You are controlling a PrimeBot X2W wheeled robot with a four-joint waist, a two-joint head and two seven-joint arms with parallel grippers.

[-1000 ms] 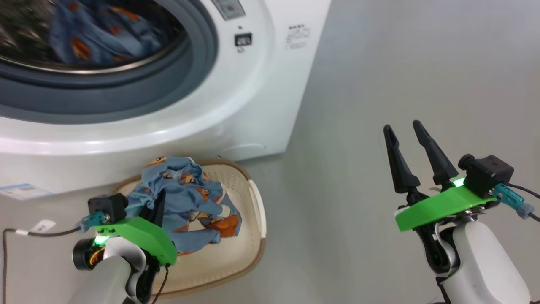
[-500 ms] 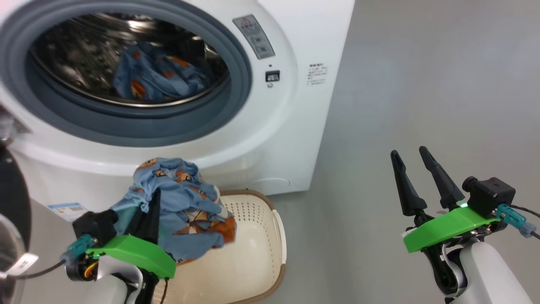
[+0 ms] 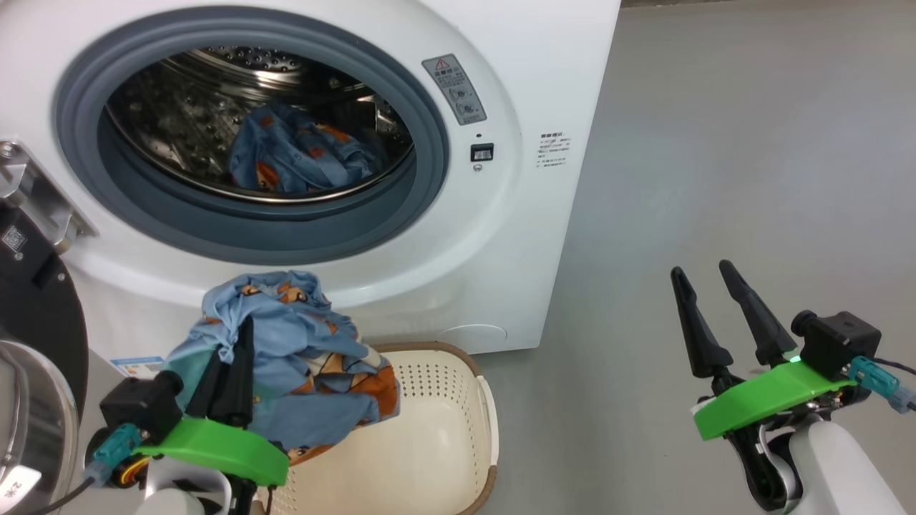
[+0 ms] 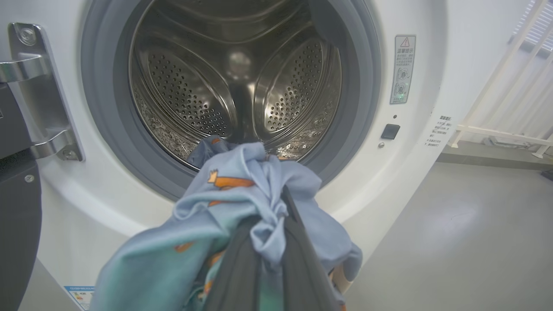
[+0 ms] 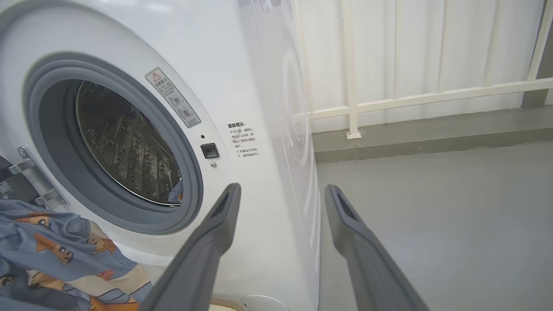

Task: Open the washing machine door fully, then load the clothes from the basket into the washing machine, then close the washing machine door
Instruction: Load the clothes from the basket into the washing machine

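Note:
The white washing machine stands with its mouth uncovered. Its black door is swung out at the left edge. One piece of the light-blue clothes lies in the steel drum. My left gripper is shut on another bundle of clothes, holding it above the left side of the cream basket, just below the grey rubber ring. In the left wrist view this bundle drapes over my dark fingers. My right gripper stands open over the floor to the right, with nothing between its fingers.
Metal door hinges stick out at the left of the opening. Grey floor stretches right of the machine. A white railing runs behind it. A blue label sits low on the machine's front.
The head view has swung up, bringing the whole opening into view. My left gripper has lifted the bundle out of the basket towards the opening. The right gripper keeps its pose.

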